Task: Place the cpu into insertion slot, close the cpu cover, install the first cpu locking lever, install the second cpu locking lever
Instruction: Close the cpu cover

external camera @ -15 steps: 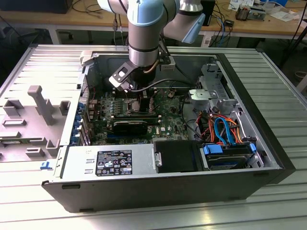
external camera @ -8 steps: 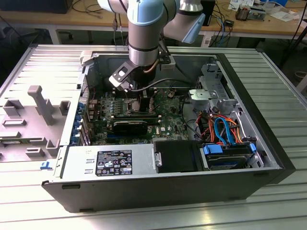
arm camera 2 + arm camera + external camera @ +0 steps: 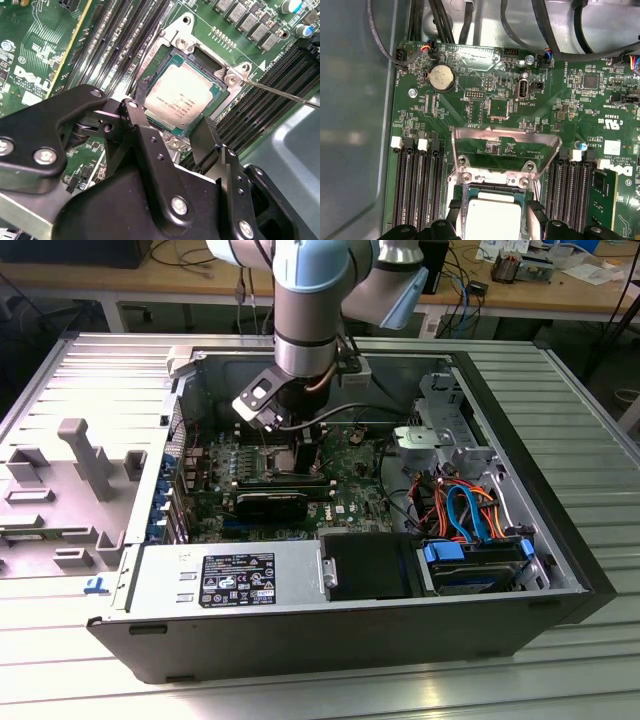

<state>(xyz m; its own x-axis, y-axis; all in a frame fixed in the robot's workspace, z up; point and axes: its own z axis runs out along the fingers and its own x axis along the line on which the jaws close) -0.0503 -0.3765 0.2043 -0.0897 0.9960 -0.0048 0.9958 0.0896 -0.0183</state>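
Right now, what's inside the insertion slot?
The cpu, silver top up, lies in the insertion slot; the cpu cover is flipped open. Anything beneath the chip is covered by it.

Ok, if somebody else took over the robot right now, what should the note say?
The gripper is open above the cpu, not holding it.
The cpu lies in the insertion slot; fully seated or not, I cannot tell.
The cpu cover is flipped open.
A thin locking lever sticks out free beside the slot.
Done: chip at slot. Left: cover, both levers.
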